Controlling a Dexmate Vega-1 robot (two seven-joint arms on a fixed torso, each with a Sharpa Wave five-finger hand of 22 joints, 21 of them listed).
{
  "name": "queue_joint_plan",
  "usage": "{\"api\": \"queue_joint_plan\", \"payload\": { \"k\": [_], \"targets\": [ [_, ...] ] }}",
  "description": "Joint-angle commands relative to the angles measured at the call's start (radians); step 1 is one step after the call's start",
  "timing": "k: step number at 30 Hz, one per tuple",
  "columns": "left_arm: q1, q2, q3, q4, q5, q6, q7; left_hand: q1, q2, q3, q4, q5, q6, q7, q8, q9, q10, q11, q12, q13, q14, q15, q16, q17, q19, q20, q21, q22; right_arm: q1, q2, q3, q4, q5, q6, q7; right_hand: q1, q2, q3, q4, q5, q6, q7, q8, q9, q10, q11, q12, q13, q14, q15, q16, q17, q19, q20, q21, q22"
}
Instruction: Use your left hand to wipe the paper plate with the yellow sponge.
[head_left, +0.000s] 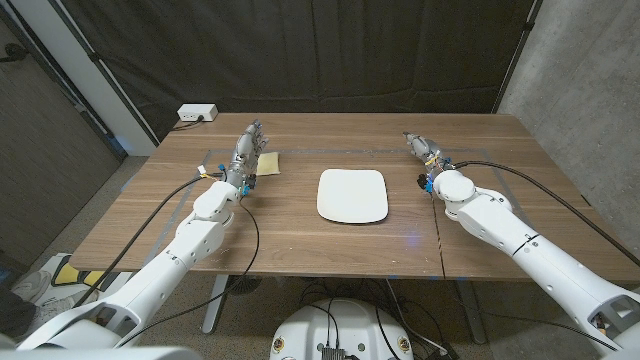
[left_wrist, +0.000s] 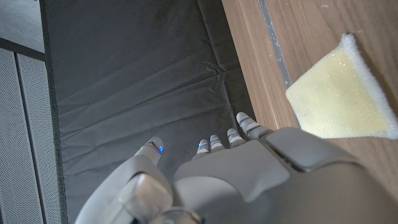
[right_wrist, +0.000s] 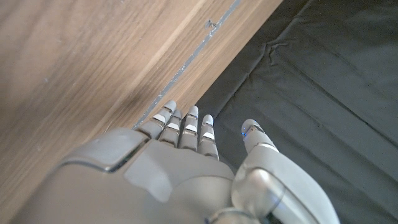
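1. Dark curtains hang behind a wooden counter (head_left: 300, 240), with a white power strip (head_left: 196, 114) at its far corner beyond the plate's left side.
2. Near the middle of the counter lies the paper plate (head_left: 353, 195), white, squarish with rounded corners, nothing on it.
3. To the left of the plate, well apart from it, the yellow sponge (head_left: 268, 163) lies flat on the wood; the left wrist view shows it as a pale yellow pad with a white edge (left_wrist: 341, 93).
4. Just beside the sponge, on the side away from the plate, is the left hand (head_left: 243, 158). Its fingers (left_wrist: 214, 142) are straight and apart, holding nothing; it does not touch the sponge.
5. Right of the plate, near it but apart, is the right hand (head_left: 424, 150), its fingers (right_wrist: 186, 124) extended side by side and holding nothing.
6. By my reading the wipe has not begun: the sponge is not yet grasped.
7. Risks from here: the sponge is thin and flat, so fingers closing from the side may push it along the wood instead of lifting it.
8. A light paper plate may slide or tip at its rim under a sideways wipe, since nothing holds it down.
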Motion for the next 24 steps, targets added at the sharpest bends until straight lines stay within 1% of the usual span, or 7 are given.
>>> {"api": "queue_joint_plan", "payload": {
  "k": [1, 7, 13, 18, 24],
  "targets": [
    [0.005, 0.010, 0.006, -0.017, 0.009, 0.000, -0.010, 0.001, 0.017, 0.003, -0.004, -0.004, -0.025, -0.007, 0.004, 0.004, 0.005, 0.000, -0.002, 0.006, 0.000, -0.012, -0.003, 0.003, 0.004, -0.023, 0.006, 0.003, 0.037, -0.017, -0.067, -0.123, -0.093, -0.302, -0.087, 0.018, 0.003, 0.009, -0.002, 0.006, 0.019, -0.001, 0.006, 0.002, 0.017, -0.004, 0.007, 0.003, 0.020, -0.005, 0.008, 0.005, 0.015, -0.003, 0.006, 0.002],
    [0.012, 0.020, 0.006, -0.032, 0.014, -0.002, -0.012, 0.004, 0.016, 0.004, -0.005, -0.006, -0.019, -0.008, 0.003, 0.004, 0.008, -0.001, -0.004, 0.006, 0.002, -0.011, -0.004, 0.003, 0.004, -0.022, 0.006, 0.003, 0.047, -0.017, -0.098, -0.177, -0.133, -0.411, -0.113, 0.030, 0.003, 0.015, -0.006, 0.009, 0.034, -0.002, 0.006, 0.002, 0.030, -0.007, 0.009, 0.003, 0.043, -0.009, 0.011, 0.004, 0.029, -0.005, 0.011, 0.002],
    [0.021, 0.030, 0.006, -0.048, 0.021, -0.003, -0.011, 0.007, 0.016, 0.004, -0.006, -0.007, -0.012, -0.008, 0.004, 0.004, 0.011, 0.001, -0.005, 0.006, 0.005, -0.010, -0.005, 0.004, 0.006, -0.019, 0.005, 0.003, 0.067, -0.013, -0.137, -0.236, -0.174, -0.545, -0.135, 0.042, 0.002, 0.022, -0.011, 0.011, 0.046, -0.004, 0.005, 0.002, 0.042, -0.013, 0.010, 0.003, 0.057, -0.015, 0.011, 0.003, 0.037, -0.006, 0.013, 0.003],
    [0.028, 0.036, 0.004, -0.060, 0.024, -0.001, -0.007, 0.010, 0.015, 0.005, -0.006, -0.009, -0.008, -0.008, 0.003, 0.005, 0.016, 0.001, -0.006, 0.006, 0.008, -0.009, -0.006, 0.004, 0.008, -0.017, 0.005, 0.003, 0.107, -0.001, -0.189, -0.274, -0.211, -0.690, -0.141, 0.051, 0.001, 0.025, -0.015, 0.012, 0.057, -0.007, 0.005, 0.002, 0.052, -0.014, 0.011, 0.003, 0.072, -0.022, 0.012, 0.003, 0.043, -0.006, 0.014, 0.003],
    [0.034, 0.041, 0.003, -0.070, 0.028, -0.002, -0.005, 0.013, 0.015, 0.005, -0.006, -0.010, -0.002, -0.011, 0.003, 0.005, 0.022, 0.002, -0.006, 0.006, 0.011, -0.008, -0.006, 0.004, 0.009, -0.012, 0.005, 0.003, 0.139, 0.004, -0.236, -0.293, -0.245, -0.772, -0.140, 0.065, 0.000, 0.031, -0.021, 0.014, 0.078, -0.011, 0.007, 0.003, 0.074, -0.022, 0.015, 0.003, 0.092, -0.033, 0.013, 0.003, 0.055, -0.005, 0.018, 0.004]
  ]
}}
